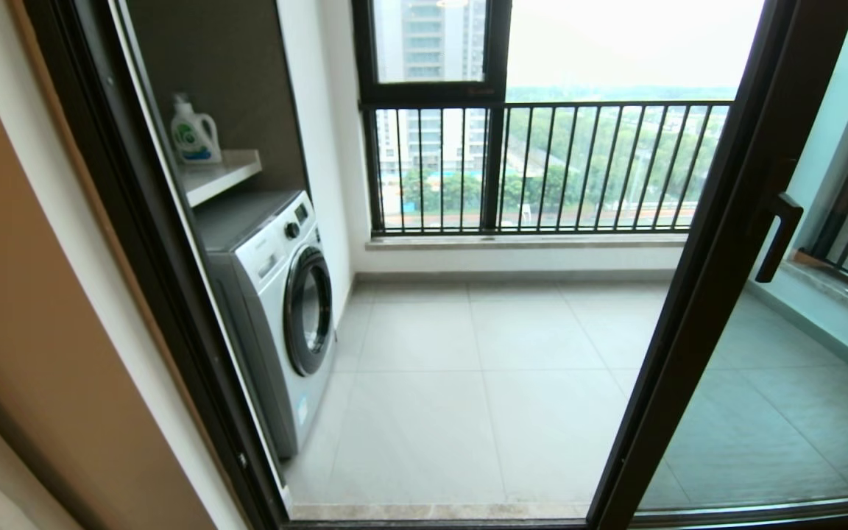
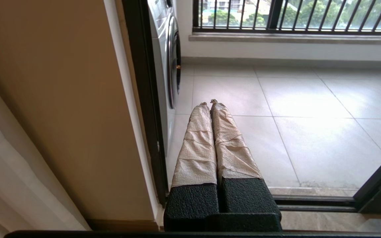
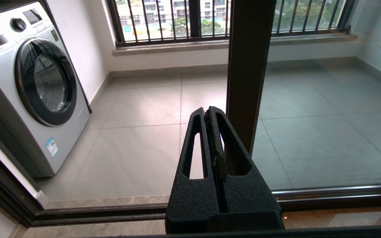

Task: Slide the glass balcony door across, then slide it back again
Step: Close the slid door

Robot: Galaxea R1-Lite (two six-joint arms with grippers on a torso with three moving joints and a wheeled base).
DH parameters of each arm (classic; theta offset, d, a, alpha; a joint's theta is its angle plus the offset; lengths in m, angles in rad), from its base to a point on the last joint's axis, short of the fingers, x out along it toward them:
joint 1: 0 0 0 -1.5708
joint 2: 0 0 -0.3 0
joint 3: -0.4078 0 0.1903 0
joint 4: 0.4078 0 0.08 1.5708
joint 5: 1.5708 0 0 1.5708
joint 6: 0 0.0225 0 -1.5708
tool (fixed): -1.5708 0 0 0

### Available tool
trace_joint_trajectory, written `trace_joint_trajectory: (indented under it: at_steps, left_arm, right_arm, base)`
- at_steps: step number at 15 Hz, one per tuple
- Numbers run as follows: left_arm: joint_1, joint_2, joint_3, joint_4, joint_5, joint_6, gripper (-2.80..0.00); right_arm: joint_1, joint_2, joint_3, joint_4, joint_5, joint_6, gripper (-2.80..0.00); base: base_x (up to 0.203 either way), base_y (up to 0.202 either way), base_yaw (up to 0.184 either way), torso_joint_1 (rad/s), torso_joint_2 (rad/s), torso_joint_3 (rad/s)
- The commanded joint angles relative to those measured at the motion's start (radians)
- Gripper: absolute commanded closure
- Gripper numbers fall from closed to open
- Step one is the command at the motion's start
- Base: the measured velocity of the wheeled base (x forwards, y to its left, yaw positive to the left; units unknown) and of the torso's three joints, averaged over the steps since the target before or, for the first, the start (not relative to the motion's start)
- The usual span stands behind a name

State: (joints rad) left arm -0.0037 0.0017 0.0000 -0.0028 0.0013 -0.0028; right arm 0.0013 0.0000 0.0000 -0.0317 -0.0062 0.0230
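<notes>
The jaws of the left gripper [image 2: 209, 103] are together, with nothing between them; its two fingers [image 2: 197, 145] are wrapped in beige crinkled tape. This gripper hangs low in front of the doorway, near the dark fixed door frame [image 2: 144, 99] at the left side, and touches nothing. The jaws of the right gripper [image 3: 209, 110] are together too, black slotted plastic fingers [image 3: 193, 148], empty. It points at the opening just beside the door's edge; in the right wrist view the tips look just in front of the frame post, but contact I cannot tell.

The tall clear glass balcony door in dark brown-black metal frame [image 1: 718, 294] stands at the right side of the doorway, so the opening is wide, approx. most of the width. Its black bar handle [image 1: 779, 237] is on the frame post, w/ no gripper on it.

Through the opening: grey tiled balcony floor [image 1: 483, 383], a white front-loading washing machine [image 1: 277, 302] at the left wall, a white detergent bottle w/ green label [image 1: 193, 132] on a white shelf [image 1: 221, 175] above it, and the black-framed window w/ thin vertical railing bars [image 1: 542, 165] at the back.
</notes>
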Motion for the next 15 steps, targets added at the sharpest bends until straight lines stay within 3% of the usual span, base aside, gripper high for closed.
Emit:
trace_joint_trajectory:
  at_steps: [1,4,6,8,15]
  left_arm:
    - [0.001,0.000,0.000,0.000,0.000,0.000,0.00]
    - [0.000,0.000,0.000,0.000,0.000,0.000,0.00]
    - [-0.001,0.000,0.000,0.000,0.000,0.000,0.00]
    - [0.000,0.000,0.000,0.000,0.000,0.000,0.00]
    - [0.001,0.000,0.000,0.000,0.000,0.001,0.00]
  right_arm:
    - [0.000,-0.002,0.012,-0.001,0.000,0.000,0.00]
    - [-0.001,-0.002,0.012,0.002,-0.002,-0.017,0.00]
    - [-0.001,-0.002,0.010,0.004,0.015,-0.091,0.00]
    - [-0.001,0.028,-0.079,0.027,0.005,-0.108,0.00]
    - [-0.007,0.604,-0.464,-0.012,-0.009,-0.060,0.00]
  base:
    - [0.000,0.000,0.000,0.000,0.00,0.000]
    - [0.000,0.000,0.000,0.000,0.00,0.000]
    - [0.000,0.000,0.000,0.000,0.00,0.000]
    - [0.000,0.000,0.000,0.000,0.00,0.000]
    - [0.000,0.000,0.000,0.000,0.00,0.000]
